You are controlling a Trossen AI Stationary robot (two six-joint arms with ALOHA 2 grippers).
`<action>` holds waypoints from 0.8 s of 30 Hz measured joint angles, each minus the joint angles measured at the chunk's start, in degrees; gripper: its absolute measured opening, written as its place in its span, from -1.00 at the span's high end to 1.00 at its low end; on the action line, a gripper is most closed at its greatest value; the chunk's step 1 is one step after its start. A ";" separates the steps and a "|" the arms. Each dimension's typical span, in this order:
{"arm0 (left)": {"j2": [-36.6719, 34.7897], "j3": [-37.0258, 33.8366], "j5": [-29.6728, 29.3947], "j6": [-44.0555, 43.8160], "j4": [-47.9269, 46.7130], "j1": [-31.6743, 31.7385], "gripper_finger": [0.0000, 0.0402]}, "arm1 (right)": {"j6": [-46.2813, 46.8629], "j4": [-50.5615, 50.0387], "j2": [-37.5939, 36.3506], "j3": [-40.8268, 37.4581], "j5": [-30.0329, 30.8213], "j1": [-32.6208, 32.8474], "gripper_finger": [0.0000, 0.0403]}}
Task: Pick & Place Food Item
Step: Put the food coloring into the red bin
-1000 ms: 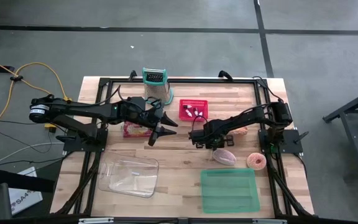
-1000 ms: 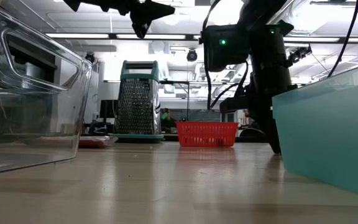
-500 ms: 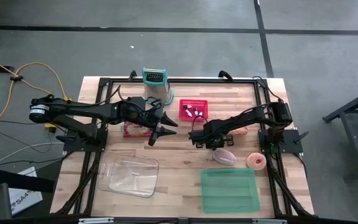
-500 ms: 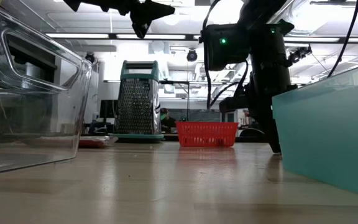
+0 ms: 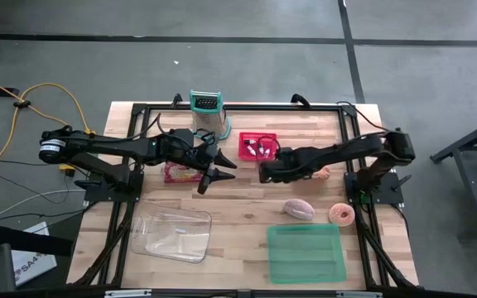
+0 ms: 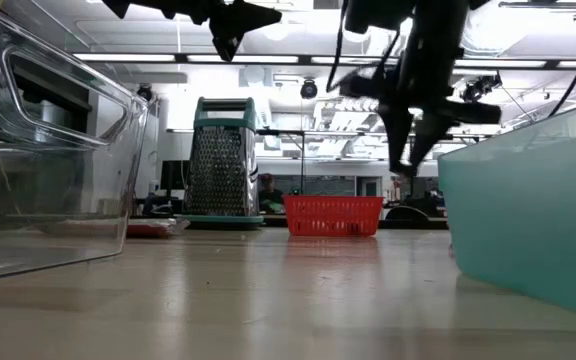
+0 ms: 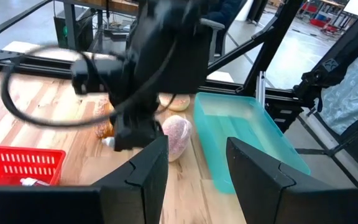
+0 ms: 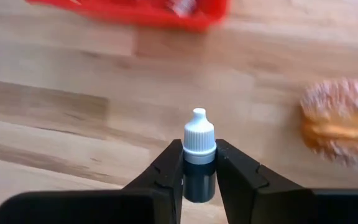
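A small dark bottle (image 8: 199,168) with a white cap sits between the fingers of my right gripper (image 5: 265,172), which hangs above the table's middle, near the red basket (image 5: 257,146). In the low view the right gripper (image 6: 408,150) is well above the tabletop. A pink oval food item (image 5: 298,209) and a donut (image 5: 341,214) lie on the wood toward the near right. A bun (image 8: 344,121) lies beside the right arm. My left gripper (image 5: 214,170) waits open, high over the table's middle left. My right gripper pinches the bottle's dark body (image 8: 199,180) just below the white cap, between its two fingers (image 8: 166,168). The fingers slant steeply down from above and lie across the bottle. The cap end (image 8: 199,130) sticks out sideways from the fingertips. The bottle is lifted clear of the table.
A teal bin (image 5: 305,252) stands at the near right and a clear container (image 5: 172,234) at the near left. A metal grater (image 5: 207,112) stands at the far edge, and a pink package (image 5: 180,172) lies under the left arm. Black frame rails run round the table.
My right gripper has risen from the table beside the pink food item and gone toward the far edge, closer to the red basket, most of it in the last half second. It has also tipped. The pink food item stays where it lay.
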 joint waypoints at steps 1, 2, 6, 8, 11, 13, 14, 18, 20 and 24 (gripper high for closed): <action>0.00 0.00 -0.01 0.00 0.02 0.01 0.21 | -0.55 0.95 -0.47 0.00 0.68 0.03 0.66; 0.00 0.01 -0.01 0.00 0.07 0.01 0.21 | -1.19 1.89 -0.88 0.00 1.24 0.04 0.66; 0.00 0.02 -0.02 0.00 0.30 0.02 0.21 | -2.77 3.13 -1.60 0.00 2.19 0.13 0.66; 0.00 0.02 0.00 0.00 0.55 0.01 0.21 | -3.44 3.86 -1.58 -0.01 2.80 0.02 0.66; 0.00 0.00 0.00 0.00 0.64 0.02 0.21 | -5.64 6.64 -1.54 -0.02 4.09 -1.30 0.66; 0.00 0.02 -0.01 0.00 0.80 0.01 0.21 | -8.22 9.36 -1.54 -0.02 4.76 -2.96 0.66; 0.00 0.01 0.00 0.00 0.89 0.00 0.21 | -9.67 10.80 -1.54 -0.02 4.85 -3.91 0.66; 0.00 0.02 -0.01 0.00 0.93 0.00 0.21 | -15.56 15.58 -1.09 -0.02 4.67 -8.95 0.66; 0.00 0.01 0.00 0.00 1.01 0.00 0.21 | -18.18 17.65 -0.22 -0.02 3.95 -11.44 0.66; 0.00 0.02 -0.01 0.00 1.22 0.01 0.21 | -22.10 20.42 1.80 -0.02 1.71 -15.93 0.66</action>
